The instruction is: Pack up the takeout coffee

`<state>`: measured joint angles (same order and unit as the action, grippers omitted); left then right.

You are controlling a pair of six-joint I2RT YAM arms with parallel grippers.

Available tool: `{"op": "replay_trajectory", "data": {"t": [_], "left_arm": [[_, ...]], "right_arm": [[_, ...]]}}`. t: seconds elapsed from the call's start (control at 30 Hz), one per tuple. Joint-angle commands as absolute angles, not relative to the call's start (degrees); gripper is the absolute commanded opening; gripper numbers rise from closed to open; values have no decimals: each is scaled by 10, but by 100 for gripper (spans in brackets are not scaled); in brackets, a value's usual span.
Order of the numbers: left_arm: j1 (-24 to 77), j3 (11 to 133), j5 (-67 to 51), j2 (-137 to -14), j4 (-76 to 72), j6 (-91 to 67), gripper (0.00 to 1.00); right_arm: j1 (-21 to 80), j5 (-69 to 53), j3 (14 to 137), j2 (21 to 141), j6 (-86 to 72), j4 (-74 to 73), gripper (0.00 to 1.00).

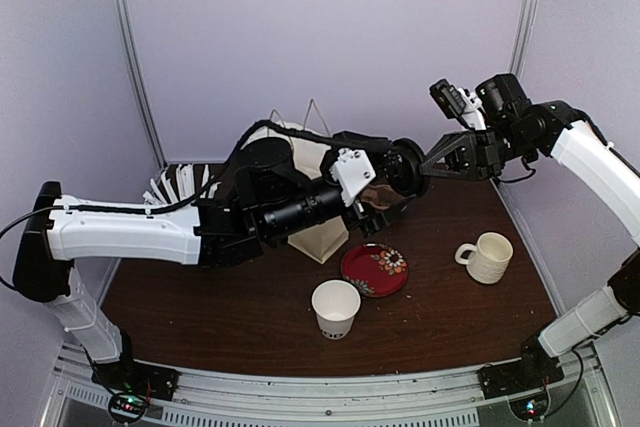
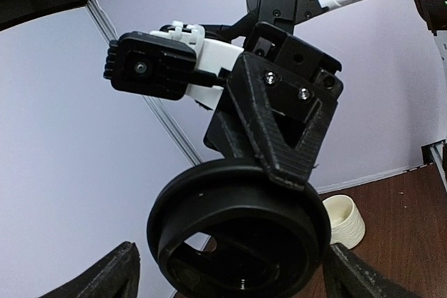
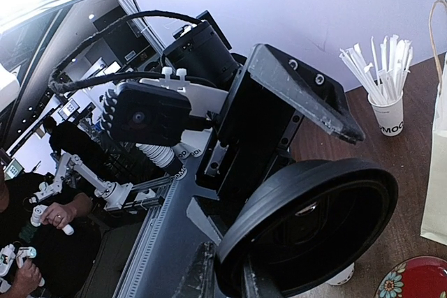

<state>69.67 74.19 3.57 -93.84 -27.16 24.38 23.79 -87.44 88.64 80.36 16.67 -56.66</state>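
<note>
Above the counter's (image 1: 200, 317) middle, the right jaws pinch the black lid (image 1: 405, 169) by its rim between the wide-open left jaws, which should close squarely before any release; the white cup (image 1: 335, 308) stands near the front edge.

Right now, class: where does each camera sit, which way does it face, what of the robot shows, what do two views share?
Top external: above, behind the bases, looking down at the table; both arms show.
Left wrist: faces the right hand gripping the black lid; own fingers at bottom corners.
Right wrist: faces the left hand; own fingers at bottom edge.
Shared: the lid, all three.
</note>
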Motion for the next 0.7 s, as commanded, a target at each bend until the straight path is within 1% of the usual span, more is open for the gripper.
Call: {"op": "replay_trajectory", "data": {"t": [0.0, 0.13, 0.3, 0.47, 0.67], "left_arm": [[691, 767, 27, -946, -278, 234, 94], [686, 771, 24, -949, -280, 222, 92], [683, 774, 19, -953, -275, 218, 88], [681, 772, 18, -955, -273, 215, 88], [678, 775, -20, -956, -258, 208, 88]], "right_arm": [[241, -890, 881, 795, 163, -554, 13], [241, -890, 879, 794, 163, -553, 13], [241, -892, 881, 793, 161, -551, 13], [241, -892, 876, 793, 160, -550, 13], [241, -892, 872, 793, 160, -548, 13]]}}
